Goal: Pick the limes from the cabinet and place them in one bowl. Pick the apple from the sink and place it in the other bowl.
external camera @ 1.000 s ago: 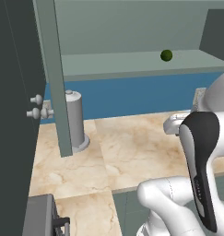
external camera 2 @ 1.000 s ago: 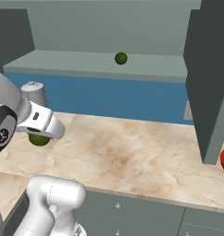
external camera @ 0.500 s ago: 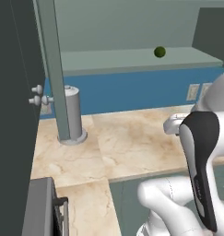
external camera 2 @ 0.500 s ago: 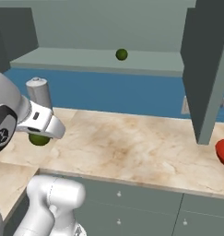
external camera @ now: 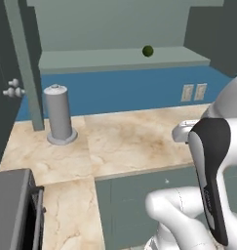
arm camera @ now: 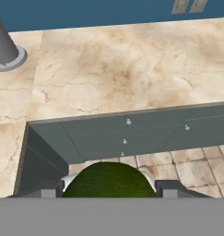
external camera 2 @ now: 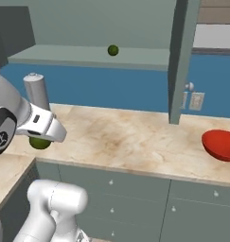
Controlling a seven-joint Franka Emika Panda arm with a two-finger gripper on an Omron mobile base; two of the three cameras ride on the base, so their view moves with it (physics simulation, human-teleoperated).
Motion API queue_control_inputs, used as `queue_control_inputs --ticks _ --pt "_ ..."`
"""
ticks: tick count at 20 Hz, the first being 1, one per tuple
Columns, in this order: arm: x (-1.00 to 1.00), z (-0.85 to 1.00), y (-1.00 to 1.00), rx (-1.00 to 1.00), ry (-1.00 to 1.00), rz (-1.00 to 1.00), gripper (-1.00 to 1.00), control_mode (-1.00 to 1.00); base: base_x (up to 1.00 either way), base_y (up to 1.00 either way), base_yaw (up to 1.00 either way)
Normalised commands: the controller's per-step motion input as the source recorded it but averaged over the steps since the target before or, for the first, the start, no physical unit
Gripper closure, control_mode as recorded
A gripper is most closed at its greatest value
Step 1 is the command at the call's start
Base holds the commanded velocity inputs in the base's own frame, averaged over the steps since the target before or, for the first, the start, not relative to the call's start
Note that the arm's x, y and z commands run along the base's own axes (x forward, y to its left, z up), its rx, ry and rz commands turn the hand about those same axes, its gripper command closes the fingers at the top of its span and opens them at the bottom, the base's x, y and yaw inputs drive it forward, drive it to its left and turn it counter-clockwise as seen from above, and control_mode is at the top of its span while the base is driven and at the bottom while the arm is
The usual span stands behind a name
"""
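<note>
Carry step: the jaws are clamped on one lime (arm camera: 109, 179), held off the bench (external camera 2: 135, 137) edge, well left of the red bowl (external camera 2: 221, 144); the second lime (external camera 2: 113, 50) sits on the cabinet (external camera 2: 88, 56) shelf, above the bench. Next move looks like a traverse right to get over the bowl, then release. No readable labels or writing anywhere.

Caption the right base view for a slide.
Gripper carries one lime in front of the counter; second lime waits on the cabinet shelf, red bowl at right.
</note>
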Motion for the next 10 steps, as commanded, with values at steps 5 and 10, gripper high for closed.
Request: queue_control_inputs --ticks 5,10 --pt "0.00 0.00 0.00 0.00 0.00 0.00 1.00 1.00 -0.20 -0.52 0.00" --pt "0.00 0.00 0.00 0.00 0.00 0.00 1.00 1.00 -0.03 -0.47 0.00"
